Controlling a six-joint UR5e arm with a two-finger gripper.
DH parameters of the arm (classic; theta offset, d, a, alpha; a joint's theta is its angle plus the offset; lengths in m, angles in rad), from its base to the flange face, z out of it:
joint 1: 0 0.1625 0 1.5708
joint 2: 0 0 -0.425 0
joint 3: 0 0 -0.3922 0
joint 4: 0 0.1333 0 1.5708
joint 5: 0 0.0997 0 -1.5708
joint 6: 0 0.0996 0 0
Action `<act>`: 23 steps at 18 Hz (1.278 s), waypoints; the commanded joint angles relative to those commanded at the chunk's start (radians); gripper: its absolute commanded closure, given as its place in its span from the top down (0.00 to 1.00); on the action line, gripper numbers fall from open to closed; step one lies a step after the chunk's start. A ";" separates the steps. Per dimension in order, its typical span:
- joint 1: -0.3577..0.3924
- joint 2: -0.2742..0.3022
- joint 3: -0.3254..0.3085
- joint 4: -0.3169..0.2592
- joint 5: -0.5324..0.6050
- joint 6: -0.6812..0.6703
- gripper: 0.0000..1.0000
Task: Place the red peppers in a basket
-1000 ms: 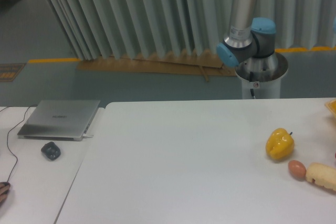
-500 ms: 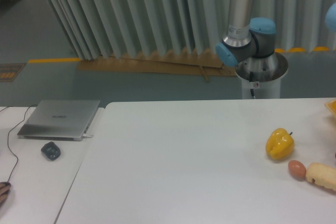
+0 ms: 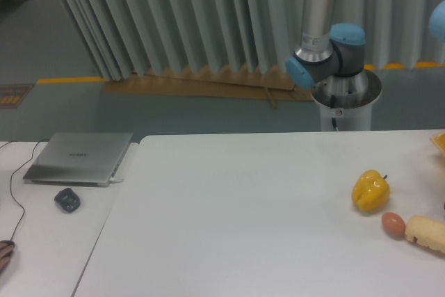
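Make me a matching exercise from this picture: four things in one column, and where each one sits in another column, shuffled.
Things:
1. yellow pepper
2. laptop
3. egg
4. computer mouse

Places:
A. on the left table, just in front of the laptop
B. far side of the left table, lid closed
C. near right of the white table, beside the bread roll
D. right part of the white table, behind the egg

Pairs: 1-D, 2-B, 3-C, 4-A

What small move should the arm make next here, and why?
Probably swing the arm toward the table's right edge, out of frame. No red pepper, basket or claw is clearly visible; only a yellow pepper, an egg, a bread roll and slivers of something yellow-orange and something red show at the table's right side, so the targets likely lie beyond that edge.
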 joint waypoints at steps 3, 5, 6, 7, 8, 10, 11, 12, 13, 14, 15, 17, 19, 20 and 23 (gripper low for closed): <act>-0.002 0.000 -0.005 -0.002 0.000 -0.018 1.00; -0.003 0.003 -0.005 -0.002 0.000 -0.025 1.00; -0.003 0.003 -0.005 -0.002 0.000 -0.029 1.00; -0.003 0.003 -0.005 -0.002 0.000 -0.037 1.00; -0.006 0.002 -0.005 -0.002 0.000 -0.047 1.00; -0.023 0.003 -0.005 -0.003 0.002 -0.087 1.00; -0.031 0.003 -0.005 -0.006 0.002 -0.109 1.00; -0.038 0.006 -0.005 -0.011 0.000 -0.124 1.00; -0.038 0.009 -0.005 -0.012 0.000 -0.130 1.00; -0.046 0.009 -0.005 -0.012 -0.002 -0.140 1.00; -0.055 0.009 -0.005 -0.012 0.000 -0.155 1.00; -0.066 0.009 -0.005 -0.012 -0.005 -0.189 1.00; -0.080 0.006 -0.005 -0.008 -0.008 -0.218 1.00; -0.081 0.003 -0.005 -0.008 -0.011 -0.227 1.00; -0.098 -0.008 0.011 -0.005 -0.005 -0.229 1.00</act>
